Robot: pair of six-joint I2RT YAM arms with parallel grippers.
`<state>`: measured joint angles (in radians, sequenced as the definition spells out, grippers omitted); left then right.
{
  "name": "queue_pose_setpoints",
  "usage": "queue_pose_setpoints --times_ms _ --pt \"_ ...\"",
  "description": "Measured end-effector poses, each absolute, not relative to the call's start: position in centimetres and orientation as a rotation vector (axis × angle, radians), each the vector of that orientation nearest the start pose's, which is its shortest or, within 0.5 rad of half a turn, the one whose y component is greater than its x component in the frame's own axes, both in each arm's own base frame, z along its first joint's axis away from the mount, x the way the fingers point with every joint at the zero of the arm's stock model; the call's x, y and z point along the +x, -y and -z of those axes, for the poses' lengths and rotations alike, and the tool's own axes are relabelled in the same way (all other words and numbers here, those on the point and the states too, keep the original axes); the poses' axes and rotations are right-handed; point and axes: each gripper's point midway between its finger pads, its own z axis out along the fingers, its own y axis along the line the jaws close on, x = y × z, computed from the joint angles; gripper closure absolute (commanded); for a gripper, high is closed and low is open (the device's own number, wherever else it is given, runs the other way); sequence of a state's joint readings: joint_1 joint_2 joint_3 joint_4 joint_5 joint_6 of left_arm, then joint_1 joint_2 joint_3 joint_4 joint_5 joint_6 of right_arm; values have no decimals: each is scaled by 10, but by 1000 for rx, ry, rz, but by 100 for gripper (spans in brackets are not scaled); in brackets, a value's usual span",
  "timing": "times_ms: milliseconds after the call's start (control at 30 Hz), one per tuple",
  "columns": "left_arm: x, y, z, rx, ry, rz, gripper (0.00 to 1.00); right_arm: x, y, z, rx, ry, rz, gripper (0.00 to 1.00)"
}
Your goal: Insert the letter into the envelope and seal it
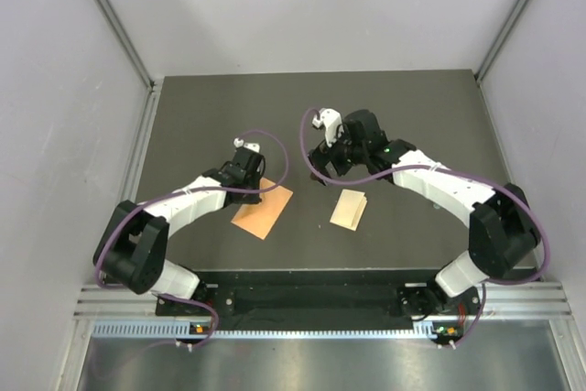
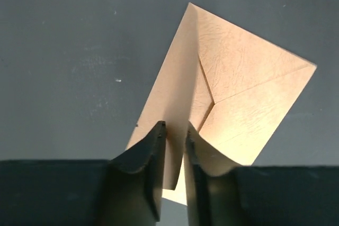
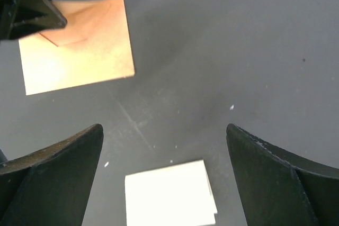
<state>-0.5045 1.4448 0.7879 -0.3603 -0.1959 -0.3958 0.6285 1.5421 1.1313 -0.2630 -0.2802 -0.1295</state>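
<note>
The orange envelope [image 1: 263,211] lies on the dark table left of centre, back side up. My left gripper [image 1: 254,184] is at its left edge. In the left wrist view the gripper [image 2: 175,130] is shut on the envelope's [image 2: 249,104] pointed flap [image 2: 183,78], which stands raised between the fingers. The cream letter [image 1: 349,209] lies folded flat to the right of the envelope. My right gripper [image 1: 322,169] hovers open and empty above the table just beyond the letter. In the right wrist view its jaws [image 3: 164,128] are wide apart, with the letter [image 3: 169,194] below and the envelope [image 3: 79,51] at the upper left.
The dark table mat [image 1: 412,116] is walled in by pale panels on the left, back and right. A metal rail [image 1: 320,295] runs along the near edge by the arm bases.
</note>
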Motion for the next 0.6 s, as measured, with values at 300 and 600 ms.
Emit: queue_pose_setpoints --times_ms 300,600 --pt "296 154 -62 -121 -2509 222 100 297 -268 -149 -796 -2154 -617 1" --pt "321 189 -143 -486 -2207 590 100 280 -272 -178 -324 -2182 -866 1"
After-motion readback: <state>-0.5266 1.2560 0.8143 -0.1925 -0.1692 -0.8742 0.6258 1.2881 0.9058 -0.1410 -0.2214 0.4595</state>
